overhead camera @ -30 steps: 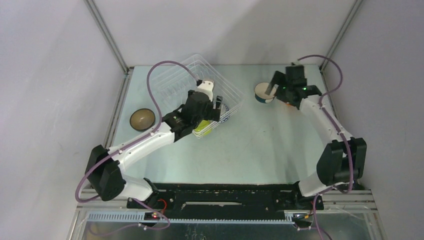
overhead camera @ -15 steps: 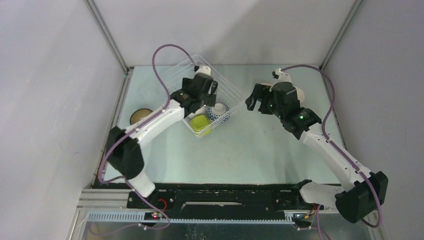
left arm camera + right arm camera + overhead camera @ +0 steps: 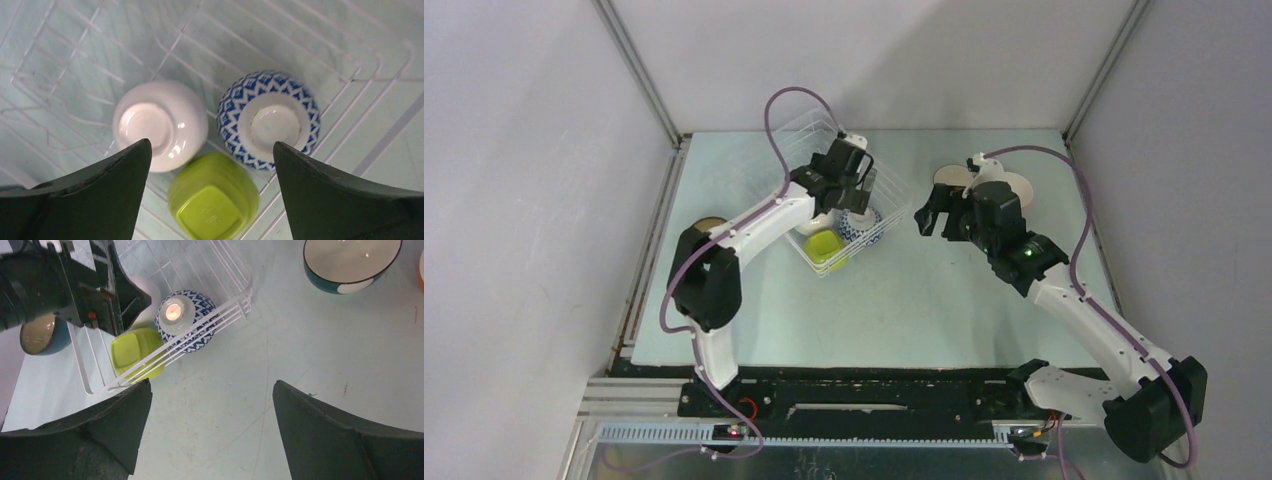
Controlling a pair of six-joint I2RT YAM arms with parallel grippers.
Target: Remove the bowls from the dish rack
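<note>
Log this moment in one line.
left gripper open over rack | right gripper open, empty | in rack: white bowl, lime bowl, patterned bowl, upside down | out: teal bowl

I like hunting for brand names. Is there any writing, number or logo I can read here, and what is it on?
No text here can be read.
Green bowl: faint moulded marks on its upturned base, too blurred to read.

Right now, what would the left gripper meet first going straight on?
Likely the upturned blue-and-white patterned bowl in the white wire dish rack; depth is unclear.
</note>
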